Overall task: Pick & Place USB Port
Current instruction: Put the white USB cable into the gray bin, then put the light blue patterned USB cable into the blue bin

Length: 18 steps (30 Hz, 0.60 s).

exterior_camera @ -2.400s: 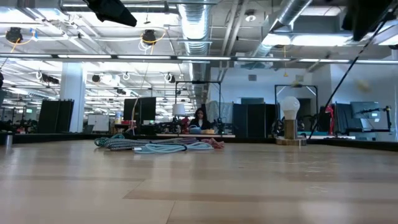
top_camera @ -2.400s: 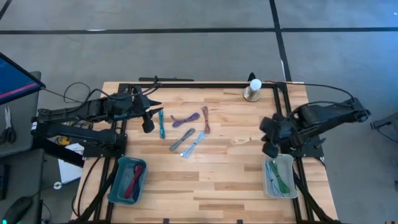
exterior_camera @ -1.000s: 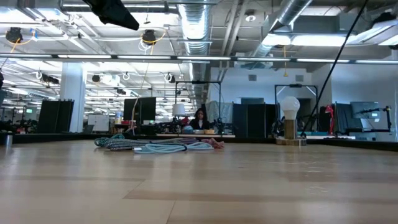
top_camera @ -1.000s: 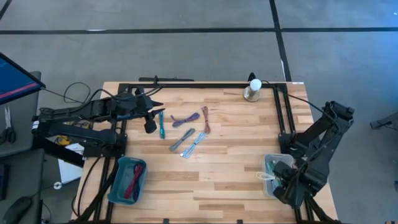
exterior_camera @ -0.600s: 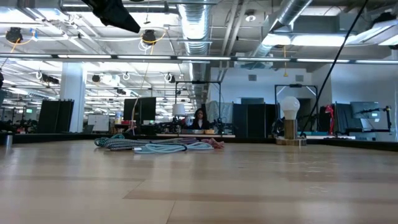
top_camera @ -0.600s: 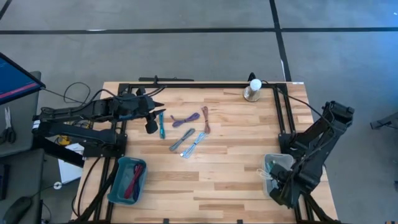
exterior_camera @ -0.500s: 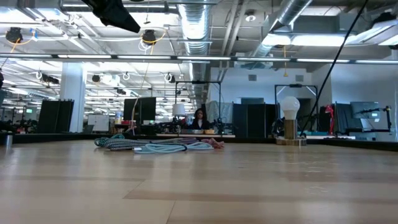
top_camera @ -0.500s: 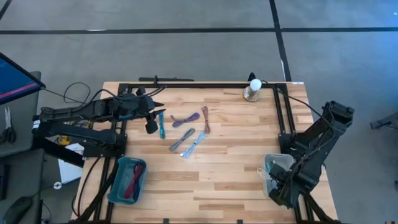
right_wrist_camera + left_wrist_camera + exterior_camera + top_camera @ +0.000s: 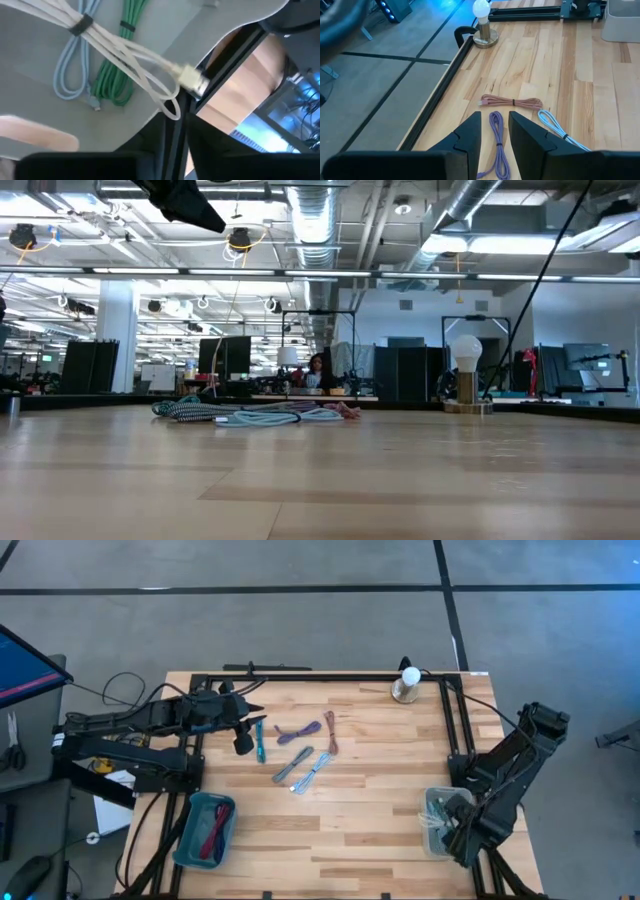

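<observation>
Right, my right gripper hangs over the grey bin, jaws parted, white USB cable lying loose inside on green and blue ones; left gripper waits narrowly parted near the table cables.

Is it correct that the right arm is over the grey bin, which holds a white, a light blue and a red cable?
Not quite: no red cable there. The right wrist view shows the grey bin holding a white cable, a light blue cable and a green cable. The right arm is indeed over it.
</observation>
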Available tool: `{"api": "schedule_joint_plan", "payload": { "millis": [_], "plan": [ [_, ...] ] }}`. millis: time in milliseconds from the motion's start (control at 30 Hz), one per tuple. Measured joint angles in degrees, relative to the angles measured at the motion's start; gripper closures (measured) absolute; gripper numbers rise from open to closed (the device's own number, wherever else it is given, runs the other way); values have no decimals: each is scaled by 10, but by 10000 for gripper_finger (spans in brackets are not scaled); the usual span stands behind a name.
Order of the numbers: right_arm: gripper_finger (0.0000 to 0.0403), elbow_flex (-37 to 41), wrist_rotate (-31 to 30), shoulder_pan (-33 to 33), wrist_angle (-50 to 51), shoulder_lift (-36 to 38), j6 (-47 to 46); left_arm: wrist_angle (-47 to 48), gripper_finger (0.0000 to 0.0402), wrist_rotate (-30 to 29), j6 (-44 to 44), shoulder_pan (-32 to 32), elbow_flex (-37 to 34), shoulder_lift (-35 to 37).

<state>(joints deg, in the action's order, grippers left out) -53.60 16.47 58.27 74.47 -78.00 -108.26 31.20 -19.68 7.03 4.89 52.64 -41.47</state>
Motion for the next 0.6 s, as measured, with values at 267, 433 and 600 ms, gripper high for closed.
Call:
{"api": "schedule_joint_plan", "payload": {
  "millis": [267, 433, 600],
  "plan": [
    [244, 0, -6, -47, 28, 0, 95, 0, 302, 0, 0, 0, 0, 0],
    [213, 0, -50, -85, 84, 0, 158, 0, 302, 0, 0, 0, 0, 0],
    [209, 0, -117, -121, 136, 0, 196, 0, 302, 0, 0, 0, 0, 0]
  ]
}}
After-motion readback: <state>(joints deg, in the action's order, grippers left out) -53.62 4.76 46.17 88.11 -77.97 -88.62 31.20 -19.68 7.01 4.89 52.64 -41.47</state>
